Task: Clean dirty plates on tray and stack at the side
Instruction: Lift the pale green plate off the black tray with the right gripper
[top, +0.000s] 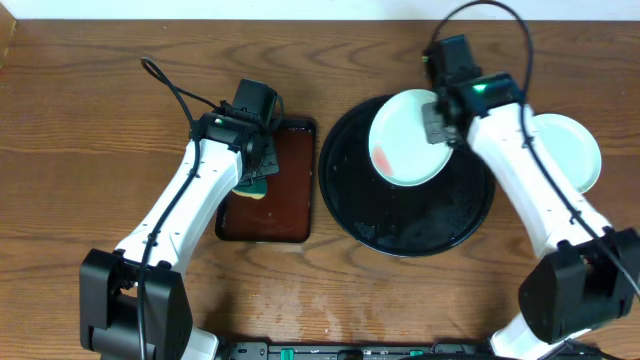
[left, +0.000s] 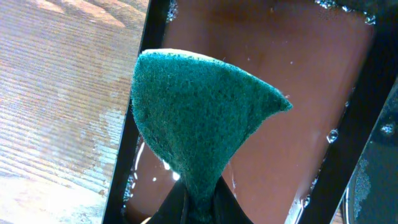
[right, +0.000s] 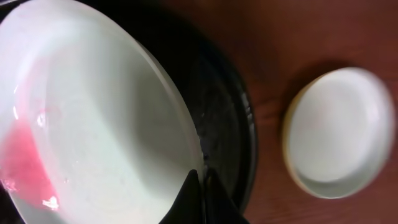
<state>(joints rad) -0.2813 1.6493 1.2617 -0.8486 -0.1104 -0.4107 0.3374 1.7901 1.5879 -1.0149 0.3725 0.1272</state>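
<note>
Holding the sponge (left: 199, 118) pinched in my left gripper (left: 196, 202), brown tray (top: 290, 205) directly under the jaws to catch drips. My right gripper (top: 441, 120) clamps the rim of the smeared plate (top: 405, 140), tipped up over the black tray (top: 400, 230) for wiping; clean-looking plate (top: 572, 150) sits right of those jaws.

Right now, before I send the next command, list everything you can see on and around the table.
smeared plate: 1, mint-white with a red smear, over the black tray
side plates: apparently 2 stacked, white over pale yellow, on the table right of the black tray
black tray: 1, glossy black, round, centre-right, wet
brown tray: 1, dark brown, rectangular, left of the black tray
sponge: 1, green, above the brown tray
table: 1, brown wood
left claw: shut on the sponge
right claw: shut on the smeared plate's rim
</note>
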